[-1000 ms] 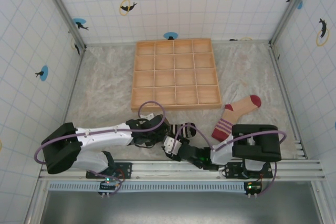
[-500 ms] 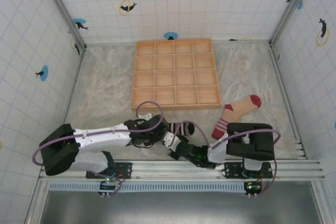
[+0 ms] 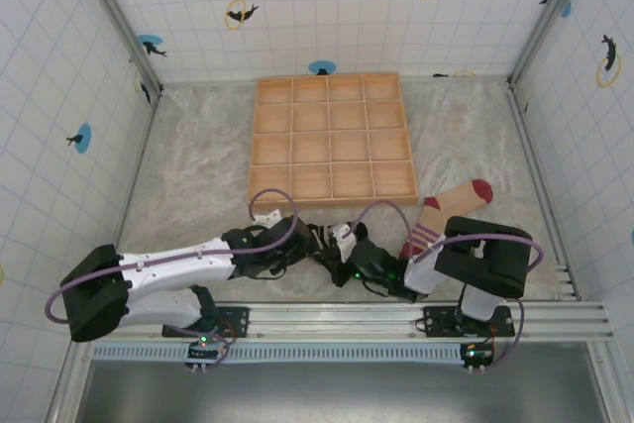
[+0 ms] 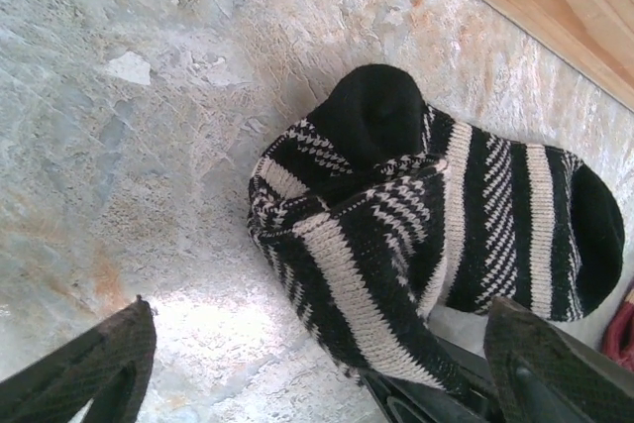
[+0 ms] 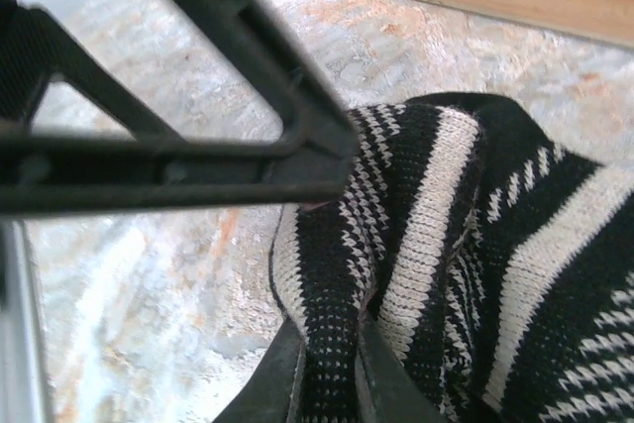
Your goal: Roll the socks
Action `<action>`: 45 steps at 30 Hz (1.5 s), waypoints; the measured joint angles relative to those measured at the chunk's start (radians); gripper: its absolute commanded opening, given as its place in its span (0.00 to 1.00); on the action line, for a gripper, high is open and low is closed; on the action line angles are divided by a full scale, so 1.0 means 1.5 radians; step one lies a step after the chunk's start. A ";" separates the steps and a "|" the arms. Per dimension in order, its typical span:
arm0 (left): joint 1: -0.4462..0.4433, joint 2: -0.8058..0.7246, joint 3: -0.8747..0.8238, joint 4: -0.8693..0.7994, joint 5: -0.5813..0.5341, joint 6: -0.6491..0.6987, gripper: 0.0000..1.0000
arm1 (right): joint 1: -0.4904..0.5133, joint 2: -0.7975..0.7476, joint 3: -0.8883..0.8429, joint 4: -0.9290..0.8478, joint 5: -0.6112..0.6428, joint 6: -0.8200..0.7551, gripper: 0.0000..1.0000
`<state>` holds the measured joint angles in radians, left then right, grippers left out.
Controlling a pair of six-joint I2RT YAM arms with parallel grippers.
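The black-and-white striped sock (image 4: pixel 436 215) lies bunched and folded over on the mat, near the front edge (image 3: pixel 329 238). My left gripper (image 4: pixel 317 378) stands open around it, one finger on each side and neither touching the fabric; from above the left gripper (image 3: pixel 309 245) is just left of the sock. My right gripper (image 5: pixel 332 383) is shut on a fold of the striped sock (image 5: pixel 426 245), and from above it (image 3: pixel 339 251) comes in from the right. The tan sock (image 3: pixel 448 213) with its red toe lies flat to the right.
A wooden compartment tray (image 3: pixel 332 200) sits just behind the socks, and its edge (image 4: pixel 555 17) is close to the striped sock. The left gripper's finger (image 5: pixel 198 160) crosses the right wrist view. Tiled walls close in the mat on three sides.
My left gripper has opened and let go of the striped sock. My right gripper has moved forward and shut on the sock's fold.
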<state>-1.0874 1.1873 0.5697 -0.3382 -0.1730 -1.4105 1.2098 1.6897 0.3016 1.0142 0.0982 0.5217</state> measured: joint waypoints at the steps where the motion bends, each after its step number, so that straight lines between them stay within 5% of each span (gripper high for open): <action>1: 0.000 0.004 0.000 0.005 0.000 0.003 0.70 | -0.011 0.000 -0.003 0.006 -0.018 0.029 0.00; 5: -0.004 0.006 -0.009 0.038 -0.001 0.012 0.60 | -0.053 0.002 -0.020 0.036 -0.084 0.147 0.00; 16: -0.008 0.011 -0.053 0.134 -0.010 0.018 0.54 | -0.098 0.010 -0.031 0.056 -0.159 0.377 0.00; 35: 0.002 0.125 -0.051 0.261 -0.014 0.028 0.42 | -0.114 0.016 -0.049 0.080 -0.166 0.490 0.00; 39: 0.005 0.144 -0.037 0.267 -0.014 0.024 0.27 | -0.118 0.027 -0.059 0.111 -0.168 0.496 0.10; 45: 0.010 0.156 -0.005 0.226 -0.015 0.022 0.00 | -0.125 0.023 -0.073 0.148 -0.184 0.472 0.44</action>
<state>-1.0721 1.4212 0.5621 0.0006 -0.1951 -1.3777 1.0218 1.7248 0.1913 1.2362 -0.1783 1.2297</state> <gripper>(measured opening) 0.066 0.369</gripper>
